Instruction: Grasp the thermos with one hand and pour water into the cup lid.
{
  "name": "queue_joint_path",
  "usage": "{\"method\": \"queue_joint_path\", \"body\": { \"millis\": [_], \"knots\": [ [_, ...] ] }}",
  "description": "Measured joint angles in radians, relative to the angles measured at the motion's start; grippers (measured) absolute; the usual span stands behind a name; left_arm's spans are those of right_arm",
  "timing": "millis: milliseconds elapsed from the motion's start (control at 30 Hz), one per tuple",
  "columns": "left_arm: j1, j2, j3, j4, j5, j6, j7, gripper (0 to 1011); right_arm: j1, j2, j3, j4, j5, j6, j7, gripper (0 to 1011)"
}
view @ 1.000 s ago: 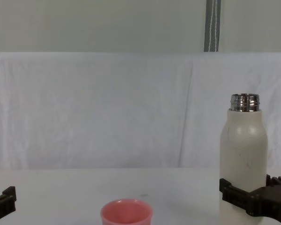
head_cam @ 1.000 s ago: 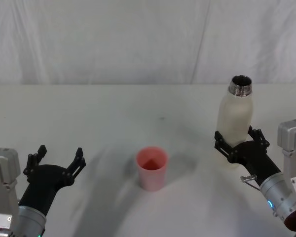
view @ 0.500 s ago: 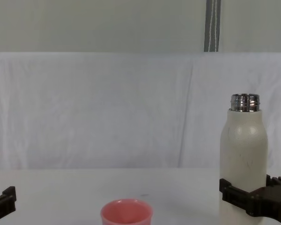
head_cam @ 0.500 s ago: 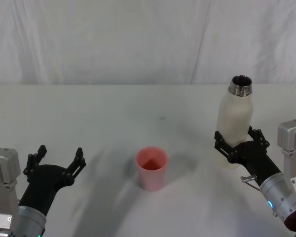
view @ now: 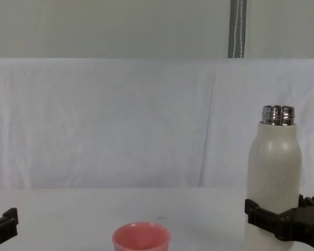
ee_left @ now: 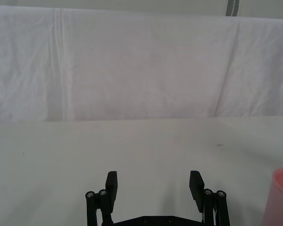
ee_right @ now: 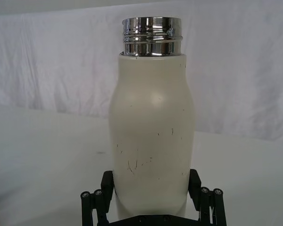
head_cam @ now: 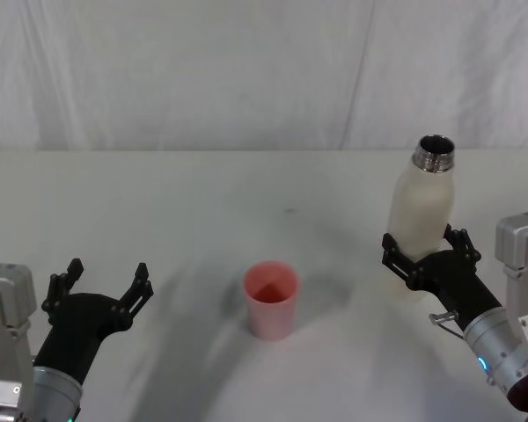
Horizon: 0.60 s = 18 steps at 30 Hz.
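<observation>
Right gripper (head_cam: 427,257), jaws open around the thermos (head_cam: 421,220), has tilted it slightly since 0.5 s ago: no lift. Cup lid waits mid-table (head_cam: 202,193). Left gripper (head_cam: 101,290) idle, jaws apart.

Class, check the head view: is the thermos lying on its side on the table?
No, the thermos stands upright, open steel neck on top, with the right end effector open around its lower body.

Light: bright, even, diffuse.
Shadows: soft, faint smudges on the table (head_cam: 202,220).
Glare: glints on thermos (ee_right: 151,136) neck.
</observation>
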<state>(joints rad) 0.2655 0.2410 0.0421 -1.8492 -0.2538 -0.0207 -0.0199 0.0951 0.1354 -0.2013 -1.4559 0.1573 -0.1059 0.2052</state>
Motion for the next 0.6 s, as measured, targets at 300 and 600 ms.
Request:
{"method": "queue_joint_path", "body": {
  "millis": [300,600],
  "knots": [
    [0.0,0.0,0.0,0.0,0.0,0.0,0.0,1001,0.0,0.0,0.0,0.0,0.0,0.0,0.0,1001],
    [0.0,0.0,0.0,0.0,0.0,0.0,0.0,1001,0.0,0.0,0.0,0.0,0.0,0.0,0.0,1001]
  ]
}}
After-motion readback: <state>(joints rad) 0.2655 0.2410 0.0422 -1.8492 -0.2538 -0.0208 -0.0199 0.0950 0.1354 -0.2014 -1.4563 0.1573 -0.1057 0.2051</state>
